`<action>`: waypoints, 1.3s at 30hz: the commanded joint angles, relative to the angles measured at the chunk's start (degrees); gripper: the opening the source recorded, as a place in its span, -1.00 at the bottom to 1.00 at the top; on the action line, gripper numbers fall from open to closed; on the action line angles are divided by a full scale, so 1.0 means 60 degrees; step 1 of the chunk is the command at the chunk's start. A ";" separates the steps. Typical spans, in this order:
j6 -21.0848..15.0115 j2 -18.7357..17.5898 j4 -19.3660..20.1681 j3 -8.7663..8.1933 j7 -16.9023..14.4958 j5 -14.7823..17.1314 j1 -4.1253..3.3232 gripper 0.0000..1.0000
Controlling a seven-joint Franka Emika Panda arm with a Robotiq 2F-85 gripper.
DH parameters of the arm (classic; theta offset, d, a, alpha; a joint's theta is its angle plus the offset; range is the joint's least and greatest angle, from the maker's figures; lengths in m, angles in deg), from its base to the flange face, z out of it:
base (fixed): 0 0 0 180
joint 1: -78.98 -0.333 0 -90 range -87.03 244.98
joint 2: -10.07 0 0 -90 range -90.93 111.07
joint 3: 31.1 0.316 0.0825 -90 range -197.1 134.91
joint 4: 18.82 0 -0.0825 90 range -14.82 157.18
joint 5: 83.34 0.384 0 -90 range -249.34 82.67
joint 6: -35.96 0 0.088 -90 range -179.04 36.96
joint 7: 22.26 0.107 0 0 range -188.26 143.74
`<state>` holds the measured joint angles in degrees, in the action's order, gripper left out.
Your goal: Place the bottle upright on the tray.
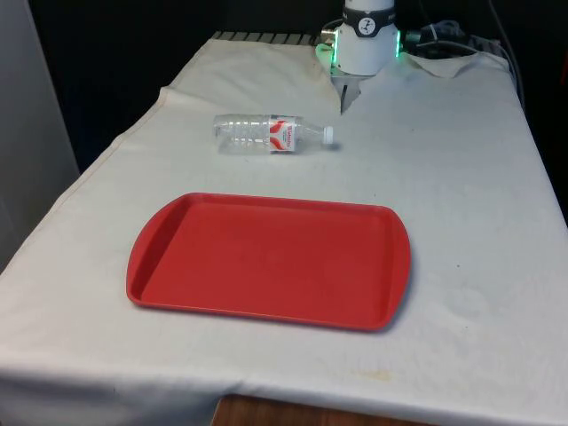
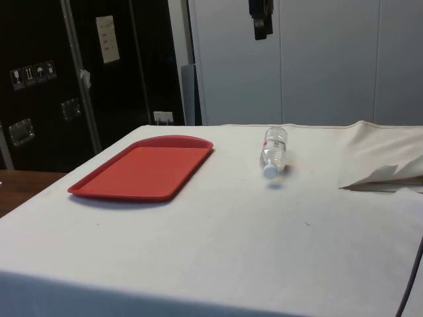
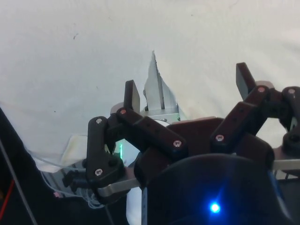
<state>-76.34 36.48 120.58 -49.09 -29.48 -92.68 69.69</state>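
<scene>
Hanging wide open and empty at side view's top centre, black two-finger claw (image 2: 262, 26), well above clear plastic bottle (image 1: 273, 133) lying flat on white-clothed counter (image 1: 461, 177) beyond red plastic tray (image 1: 266, 257) at frame centre; reach-and-grasp step probably not yet begun, descent onto bottle likely needed next.

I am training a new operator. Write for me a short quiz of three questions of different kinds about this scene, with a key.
1. True or false: the bottle already stands upright on the red tray.
2. Which way does the bottle's cap point in the front view? A) that view's left B) that view's right
3. Fill in: the gripper has its jaws ____.

Key:
1. False; it lies on its side on the white cloth, apart from the tray.
2. B
3. open
</scene>
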 commanded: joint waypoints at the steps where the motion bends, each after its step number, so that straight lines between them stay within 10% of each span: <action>1: -0.0143 0.0086 0.0134 -0.0010 -0.0038 -0.0067 0.0029 1.00; 39: -0.1203 -0.0439 0.0888 -0.0592 -0.0516 -0.0678 0.0038 1.00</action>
<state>-82.93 33.62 125.57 -52.64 -32.57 -96.23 69.75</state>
